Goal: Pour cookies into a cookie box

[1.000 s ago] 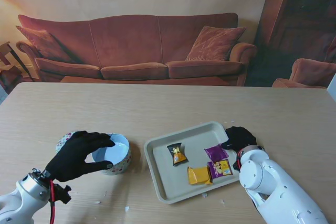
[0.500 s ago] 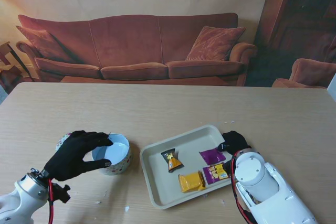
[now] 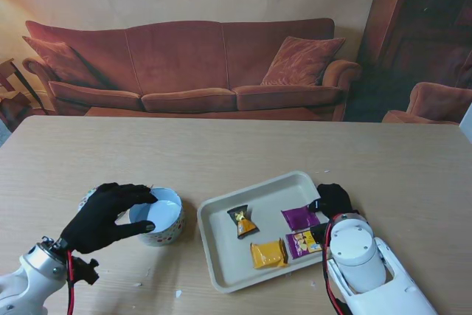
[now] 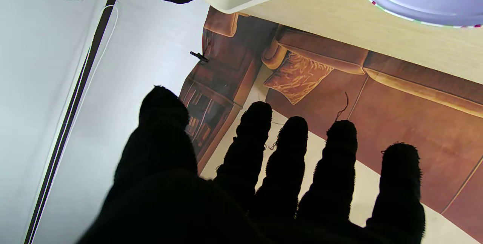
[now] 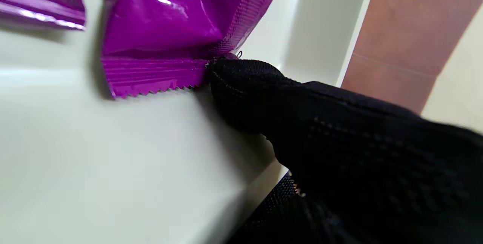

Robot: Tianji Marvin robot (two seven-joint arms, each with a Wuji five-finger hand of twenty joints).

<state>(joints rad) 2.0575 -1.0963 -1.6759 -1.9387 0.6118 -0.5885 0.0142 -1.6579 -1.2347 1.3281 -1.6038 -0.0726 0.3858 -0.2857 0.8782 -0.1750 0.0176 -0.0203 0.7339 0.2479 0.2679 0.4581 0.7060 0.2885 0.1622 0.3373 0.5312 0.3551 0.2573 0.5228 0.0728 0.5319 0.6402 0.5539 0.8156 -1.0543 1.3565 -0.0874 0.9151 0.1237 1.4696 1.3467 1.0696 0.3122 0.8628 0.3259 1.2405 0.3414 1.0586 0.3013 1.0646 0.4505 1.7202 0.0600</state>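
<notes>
Four packets: we count four wrapped cookies on the tray (image 3: 221, 256) — a dark one (image 3: 242, 222), an orange one (image 3: 268, 254), a purple one (image 3: 299, 217) and a purple-and-yellow one (image 3: 306, 242). All lie flat on the tray floor, none in the box.
Box: our cookie box (image 3: 158, 216) sits near the left side of the table (image 3: 221, 153), just left of the tray and apart from it. Its pale inside shows nothing in it.
Left hand: our left hand (image 3: 105, 216) is at the box's left, fingers and thumb open and not touching it. In the wrist view the fingers (image 4: 252, 153) look spread, so we read it as an open, empty hand rather than a hold on the box.
Right hand: our right hand (image 3: 333, 198) is at the tray's right rim. The wrist view shows a fingertip (image 5: 241, 85) inside the tray, touching the purple packet's edge, with more of the hand under the rim. We judge it is grasping the tray edge.
Done: the right hand is placed, by our reading.
Left: we judge the whole pour remains — lift the tray, tilt it over the box, slide all four packets in.
</notes>
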